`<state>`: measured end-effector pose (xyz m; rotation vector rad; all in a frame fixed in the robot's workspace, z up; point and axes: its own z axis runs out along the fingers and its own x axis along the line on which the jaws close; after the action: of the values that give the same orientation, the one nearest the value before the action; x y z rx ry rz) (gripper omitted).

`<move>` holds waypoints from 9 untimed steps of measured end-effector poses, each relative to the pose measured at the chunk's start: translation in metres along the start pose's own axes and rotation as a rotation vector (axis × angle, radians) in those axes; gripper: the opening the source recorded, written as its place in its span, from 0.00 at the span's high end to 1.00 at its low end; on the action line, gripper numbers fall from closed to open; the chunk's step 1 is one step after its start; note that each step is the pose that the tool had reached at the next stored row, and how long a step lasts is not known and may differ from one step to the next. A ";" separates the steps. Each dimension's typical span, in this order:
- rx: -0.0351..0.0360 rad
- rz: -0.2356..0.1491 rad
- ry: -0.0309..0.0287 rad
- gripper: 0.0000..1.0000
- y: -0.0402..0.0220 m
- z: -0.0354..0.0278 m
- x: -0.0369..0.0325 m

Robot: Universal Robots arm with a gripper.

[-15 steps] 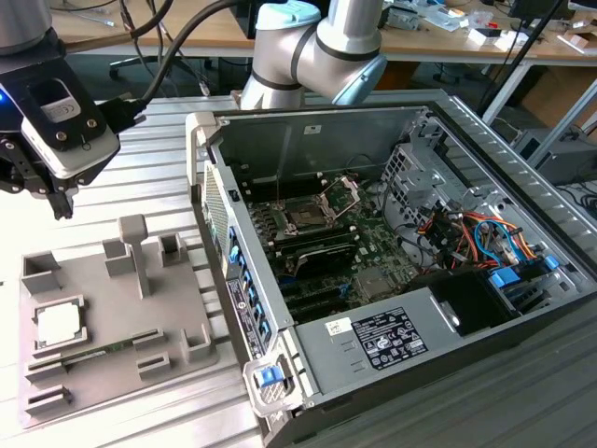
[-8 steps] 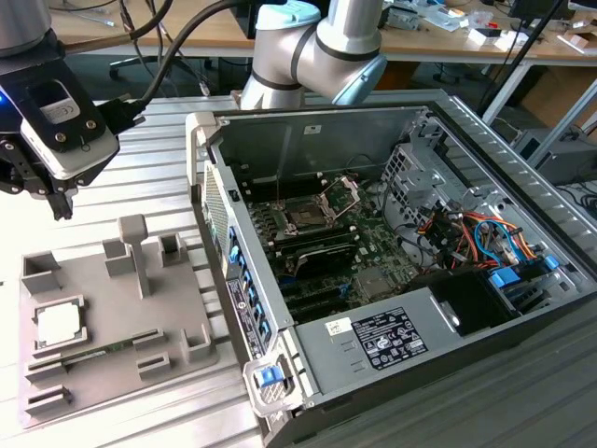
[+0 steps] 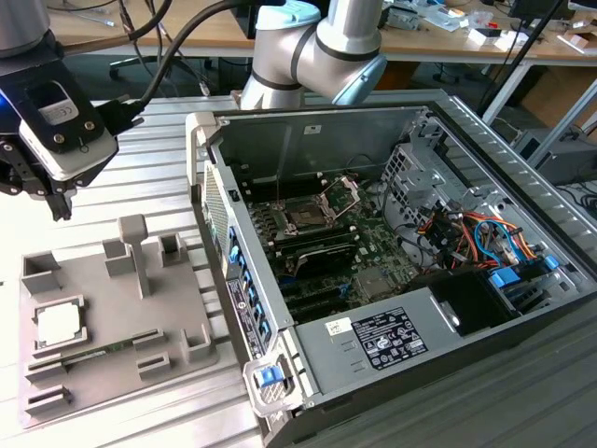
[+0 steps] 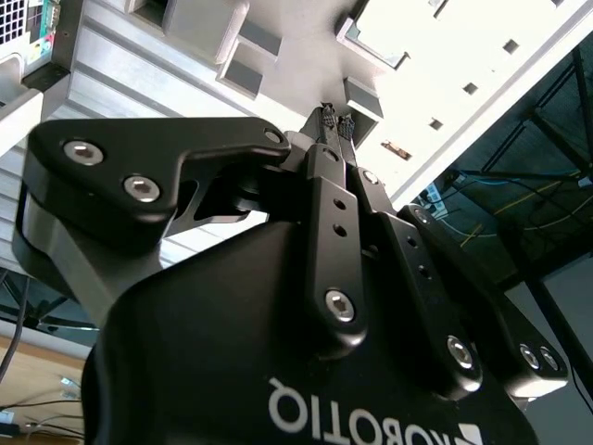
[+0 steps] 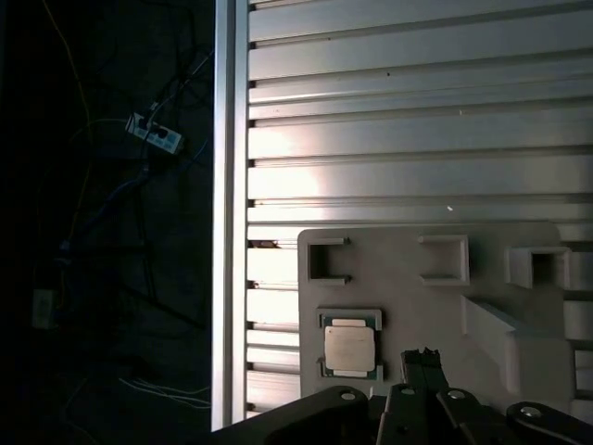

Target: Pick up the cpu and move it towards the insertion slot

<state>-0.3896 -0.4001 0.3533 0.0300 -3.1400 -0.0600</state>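
One small square chip [image 3: 58, 324] is what I am after. It lies flat in its square recess near a corner of the grey tray [image 3: 177, 308], with nothing touching it. The first wrist view looks straight down on it [image 5: 349, 349].

The gripper [image 3: 58, 203] hangs in the air well above the tray, off to one side of the chip. In the second wrist view its fingertips [image 4: 327, 116] sit pressed together with nothing between them, so I read it as closed and empty. I judge the work to be at the approach, with the pickup not yet begun. To take the chip, the fingers would need to spread and come down squarely over its edges (it is thin, so there is little to grip).

A long green memory stick [image 3: 93, 355] lies just beside the chip's recess, and a tall post [image 3: 135, 247] stands up from the tray nearby. The socket [image 3: 308, 217] sits deep inside the open computer case [image 3: 522, 187], its metal plate [image 3: 340, 194] tipped up. The case's near wall [image 3: 210, 177] stands between the tray and the socket.
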 end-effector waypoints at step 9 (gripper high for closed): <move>0.0000 0.000 0.0000 0.89 0.0000 0.0011 0.0015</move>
<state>-0.3911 -0.4001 0.3522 0.0300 -3.1400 -0.0601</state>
